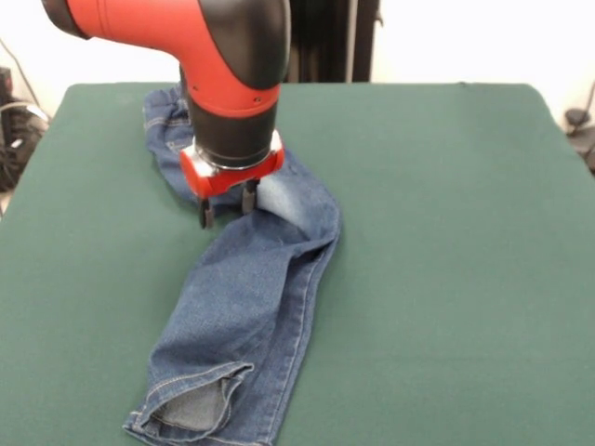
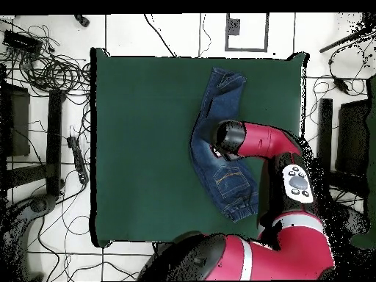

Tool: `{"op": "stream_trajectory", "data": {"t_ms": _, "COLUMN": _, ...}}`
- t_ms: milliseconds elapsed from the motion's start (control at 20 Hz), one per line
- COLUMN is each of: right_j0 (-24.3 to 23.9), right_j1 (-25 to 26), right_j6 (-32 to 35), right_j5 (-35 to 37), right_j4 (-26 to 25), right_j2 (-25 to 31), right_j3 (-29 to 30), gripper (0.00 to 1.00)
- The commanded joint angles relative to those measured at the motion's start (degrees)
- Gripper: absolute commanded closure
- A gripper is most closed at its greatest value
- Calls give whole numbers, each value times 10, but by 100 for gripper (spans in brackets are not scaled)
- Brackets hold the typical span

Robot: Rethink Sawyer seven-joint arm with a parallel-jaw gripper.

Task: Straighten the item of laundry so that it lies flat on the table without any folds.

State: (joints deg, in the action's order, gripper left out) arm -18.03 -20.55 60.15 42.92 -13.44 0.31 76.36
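Observation:
The item of laundry (image 1: 251, 307), a small pair of blue jeans, lies bent in a shallow V on the left half of the green table (image 1: 446, 232). Its legs are stacked and run toward the near edge, with a cuff folded open at the bottom. The waistband end lies at the far left, partly hidden behind the arm. My gripper (image 1: 228, 210) points straight down over the bend of the jeans, fingers apart, tips at or just above the denim, with nothing held. From overhead the jeans (image 2: 228, 180) show an orange-stitched pocket, and the arm's wrist (image 2: 229, 137) covers the gripper.
The green cloth extends wide to the right of the jeans in the front view. Overhead, tangled cables (image 2: 44, 66) and black stands (image 2: 55, 139) lie on the floor beside the table (image 2: 139, 147). The jeans' cuff reaches close to the near table edge.

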Motion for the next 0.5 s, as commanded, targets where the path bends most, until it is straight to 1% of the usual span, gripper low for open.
{"op": "stream_trajectory", "data": {"t_ms": 50, "right_j0": 36, "right_j1": 6, "right_j6": 126, "right_j5": 76, "right_j4": 40, "right_j2": 26, "right_j3": 24, "gripper": 0}}
{"op": "stream_trajectory", "data": {"t_ms": 250, "right_j0": 36, "right_j1": 8, "right_j6": 127, "right_j5": 68, "right_j4": 43, "right_j2": 27, "right_j3": 25, "gripper": 0}}
{"op": "stream_trajectory", "data": {"t_ms": 500, "right_j0": 29, "right_j1": 22, "right_j6": 134, "right_j5": 20, "right_j4": 46, "right_j2": 33, "right_j3": 38, "gripper": 0}}
